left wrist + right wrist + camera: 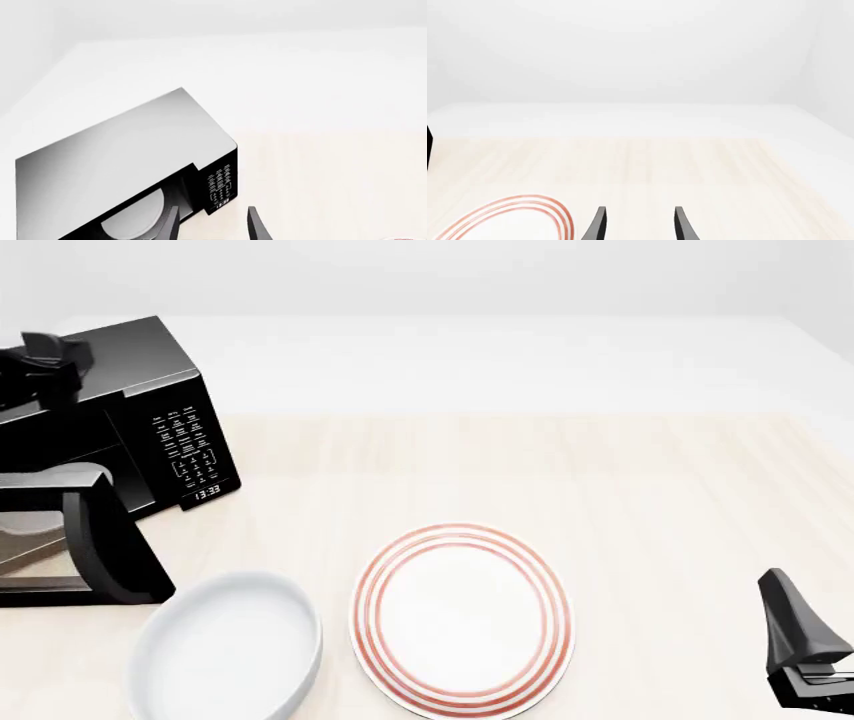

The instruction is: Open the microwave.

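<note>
We found the microwave [147, 430] door already swung wide; both left gripper [212, 225] and right gripper [637, 225] stood spread, holding nothing. We advise withdrawing the left arm clear of the door.

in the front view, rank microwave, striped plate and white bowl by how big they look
1. microwave, largest, though partly cut off at the frame edge.
2. red-striped plate.
3. white bowl, cropped at the bottom edge and looking close to the plate's size, so ranks 2 and 3 are unsure.
</note>
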